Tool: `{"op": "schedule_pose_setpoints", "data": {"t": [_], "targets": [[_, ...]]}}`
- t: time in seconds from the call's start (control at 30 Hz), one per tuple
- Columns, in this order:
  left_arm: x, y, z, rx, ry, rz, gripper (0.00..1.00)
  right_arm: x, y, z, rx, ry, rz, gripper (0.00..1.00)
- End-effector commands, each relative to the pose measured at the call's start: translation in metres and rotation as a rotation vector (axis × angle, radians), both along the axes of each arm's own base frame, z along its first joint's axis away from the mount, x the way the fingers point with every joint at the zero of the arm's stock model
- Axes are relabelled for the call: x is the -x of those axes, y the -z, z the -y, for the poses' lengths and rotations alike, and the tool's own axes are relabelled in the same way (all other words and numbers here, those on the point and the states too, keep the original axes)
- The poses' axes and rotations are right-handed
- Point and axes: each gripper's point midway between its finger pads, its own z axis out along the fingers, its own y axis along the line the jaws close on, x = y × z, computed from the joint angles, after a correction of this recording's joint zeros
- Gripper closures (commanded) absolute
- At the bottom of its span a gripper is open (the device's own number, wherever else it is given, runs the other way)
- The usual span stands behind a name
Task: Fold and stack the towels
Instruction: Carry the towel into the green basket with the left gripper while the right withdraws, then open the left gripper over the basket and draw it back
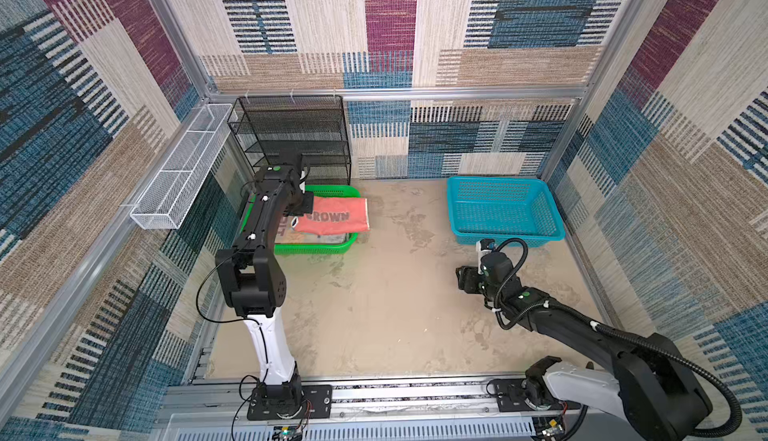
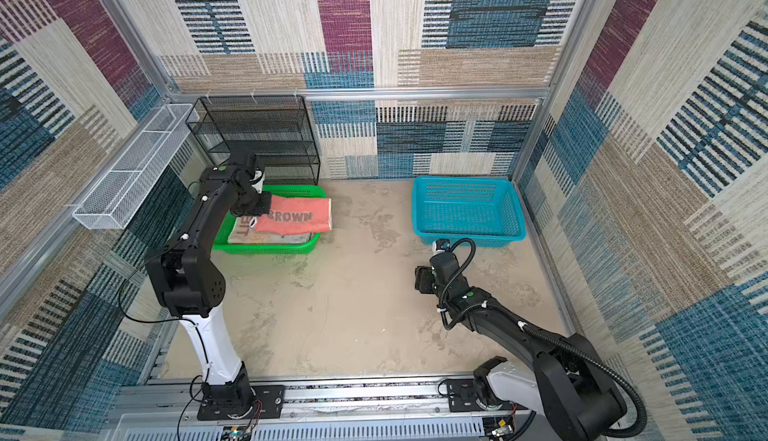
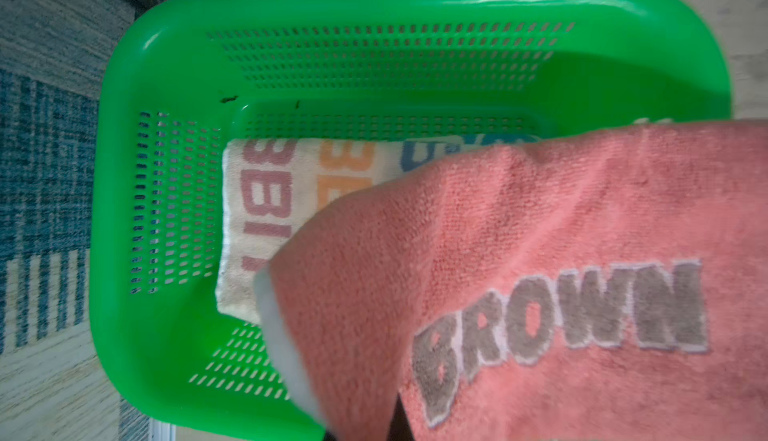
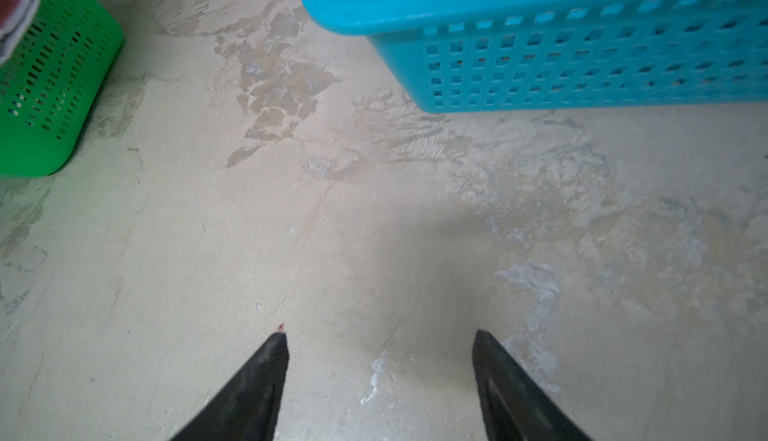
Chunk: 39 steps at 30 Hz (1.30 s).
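Tabletop w/ two robot arms, seen from above in both top views. On the left, just in front of a black wire-mesh shelf unit (image 1: 291, 139): slotted green plastic basket (image 1: 316, 248). Flat in its bottom, folded: whitish terry towel (image 3: 266, 210) w/ pink, orange & blue letters. Above that, tilted: coral terry towel (image 1: 332, 218) w/ grey "BROWN" lettering, one end raised at the left gripper (image 1: 299, 215), other end overhanging the basket rim nearer mid-table. Left gripper pinched tight on the coral towel's edge, fingers mostly hidden under cloth in the wrist view. On the right, at the back: slotted blue plastic basket (image 1: 511, 237). Near its front wall, above bare mottled beige tabletop (image 1: 374, 314): right gripper (image 4: 378, 335), fingers spread wide, empty, well apart from both towels.
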Motion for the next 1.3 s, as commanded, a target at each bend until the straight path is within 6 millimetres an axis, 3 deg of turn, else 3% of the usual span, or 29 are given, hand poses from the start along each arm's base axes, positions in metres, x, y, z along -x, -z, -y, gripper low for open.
{"op": "schedule_pose_setpoints", "data": {"t": [0.0,0.23,0.33,0.47,0.53,0.73,0.93,1.27], "targets": [[0.001,0.001,-0.020,-0.079,0.015,-0.028,1.00,-0.002,-0.001,0.002,0.004,0.015,0.000,0.27],[-0.012,0.018,-0.043,-0.198,0.006,-0.073,0.99,-0.005,0.001,-0.002,0.007,0.004,-0.013,0.27],[-0.017,0.027,-0.051,-0.236,-0.020,-0.092,0.56,-0.007,0.002,-0.004,0.004,-0.002,-0.022,0.27],[-0.015,0.030,-0.060,-0.286,-0.062,-0.104,0.35,-0.008,0.002,-0.006,0.003,-0.009,-0.028,0.27],[-0.014,0.028,-0.062,-0.291,-0.078,-0.099,0.18,-0.009,0.001,-0.007,0.004,-0.011,-0.030,0.26],[-0.006,0.014,-0.049,-0.199,-0.120,-0.033,0.16,-0.012,-0.002,-0.009,0.014,-0.025,-0.027,0.22],[0.009,0.000,-0.015,0.003,-0.096,0.144,0.16,-0.013,-0.006,-0.011,0.025,-0.044,-0.024,0.15],[0.080,-0.018,0.058,0.129,0.102,0.471,0.15,-0.018,-0.009,0.007,0.073,0.027,-0.014,0.00]]}}
